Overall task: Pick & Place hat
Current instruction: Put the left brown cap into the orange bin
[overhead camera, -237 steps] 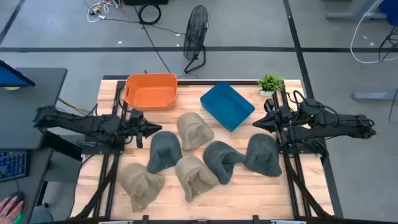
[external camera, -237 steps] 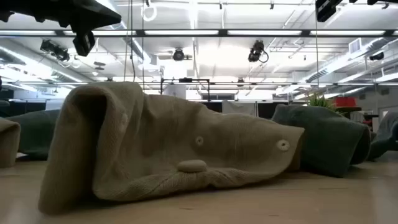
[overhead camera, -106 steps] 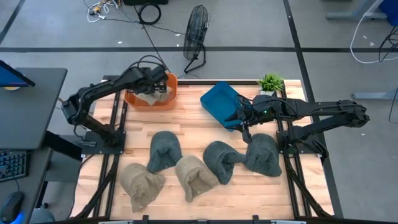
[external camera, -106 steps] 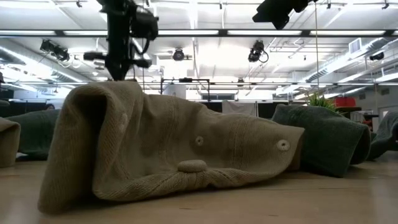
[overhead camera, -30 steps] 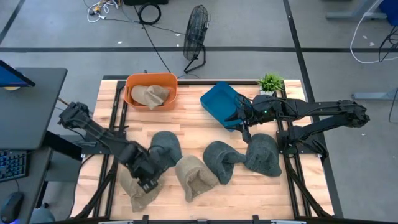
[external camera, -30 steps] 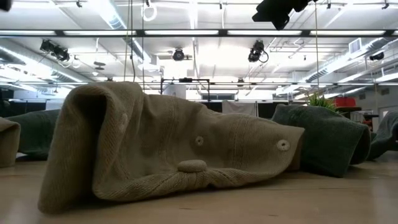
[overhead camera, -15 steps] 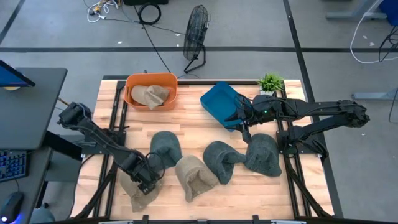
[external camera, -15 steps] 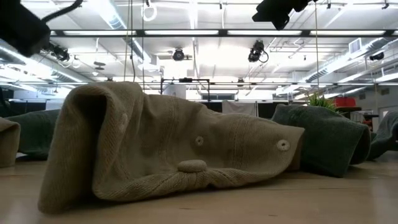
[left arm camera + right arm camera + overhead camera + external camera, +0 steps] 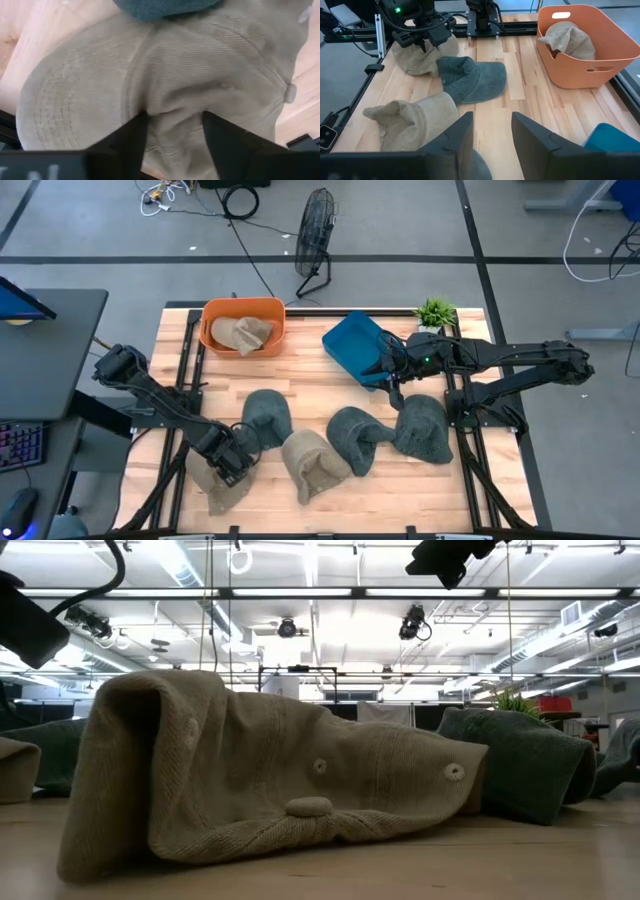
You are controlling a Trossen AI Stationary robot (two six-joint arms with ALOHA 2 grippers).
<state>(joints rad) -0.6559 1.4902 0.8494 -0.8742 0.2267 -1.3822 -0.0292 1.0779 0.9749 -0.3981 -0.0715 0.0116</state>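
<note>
- The left claw [image 9: 228,465] has dropped lower onto the tan hat [image 9: 165,95] under it, fingers spread around a fold
- Not pinched yet; grabbing looks next
- The right claw [image 9: 388,372] waits open by the blue bin [image 9: 352,340]

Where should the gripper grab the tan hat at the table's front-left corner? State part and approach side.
Grip the soft crown fold of the tan hat, coming straight down from above. The left gripper already straddles a raised crease there; the flat brim offers less to pinch.
</note>
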